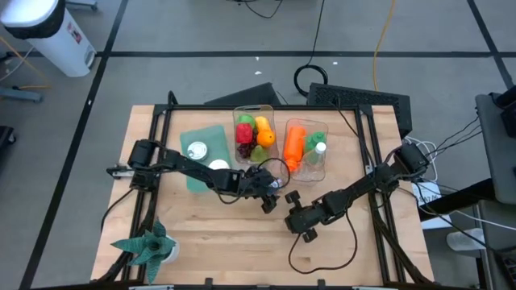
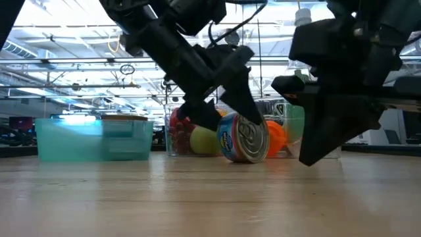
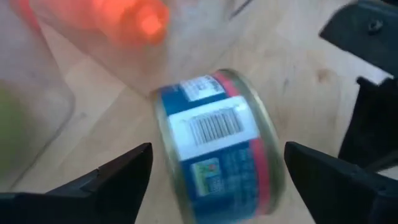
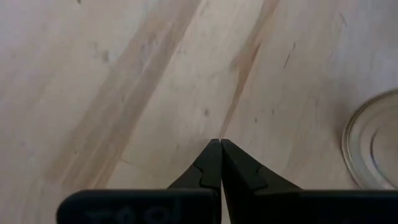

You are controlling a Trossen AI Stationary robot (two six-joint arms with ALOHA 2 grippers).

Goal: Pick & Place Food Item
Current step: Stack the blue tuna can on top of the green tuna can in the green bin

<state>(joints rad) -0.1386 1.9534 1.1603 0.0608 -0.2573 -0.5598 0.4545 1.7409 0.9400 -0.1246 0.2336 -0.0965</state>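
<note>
A blue-labelled tin can [image 3: 211, 124] lies on its curved side on the wooden table [image 1: 210, 234], in front of the clear containers; the low view shows one flat metal end [image 2: 253, 139]. My left gripper [image 3: 217, 149] slants down over it, open, one finger on each side of the can with a narrow gap at each. In the high view this gripper [image 1: 270, 193] covers most of the can. My right gripper [image 4: 221, 144] is shut and holds nothing, just above bare table to the can's near right [image 1: 297, 221]; the can's end [image 4: 373, 140] shows at the edge of its view.
Behind the can stand a clear container of fruit [image 1: 254, 133] and another with orange and green bottles [image 1: 305, 145]. A teal bin [image 1: 201, 153] is at the far left, a green plant-like item [image 1: 149, 246] at the near left. Black frame rails [image 1: 157, 145] edge the table.
</note>
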